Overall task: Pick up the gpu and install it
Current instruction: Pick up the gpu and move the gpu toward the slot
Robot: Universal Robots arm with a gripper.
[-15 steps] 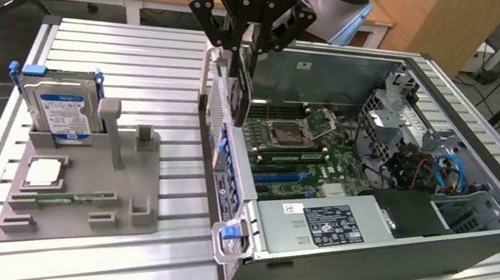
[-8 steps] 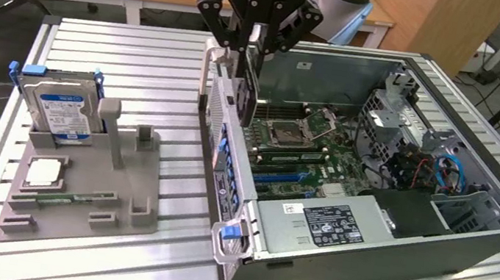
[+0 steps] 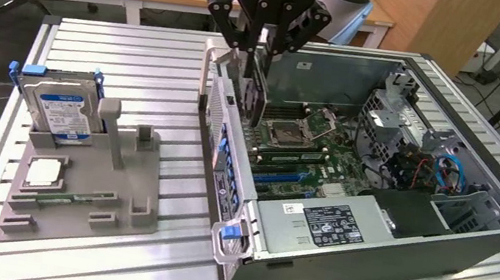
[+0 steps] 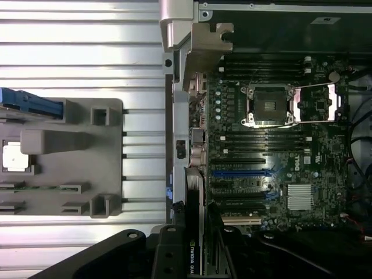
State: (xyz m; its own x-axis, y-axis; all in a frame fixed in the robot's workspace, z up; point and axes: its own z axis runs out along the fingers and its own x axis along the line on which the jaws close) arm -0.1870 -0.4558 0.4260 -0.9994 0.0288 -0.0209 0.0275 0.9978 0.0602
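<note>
Operator: What is the gripper (image 3: 262,47) holding?
Technician: Its jaws are opening partway on the graphics card's (image 3: 253,92) upper edge.
Operator: Where is the card hanging?
Technician: Upright over the motherboard (image 3: 325,168), just beside the computer case's (image 3: 473,236) rear wall.

Table (image 3: 143,57) is shiny ribbed metal, holder (image 3: 123,192) matt grey plastic, gpu (image 3: 257,93) matt black.

gpu (image 3: 256,96) top edge hidden inside gripper (image 3: 262,47); wrist view edge cuts it off. PSU label (image 3: 329,225) txt too small to read.
</note>
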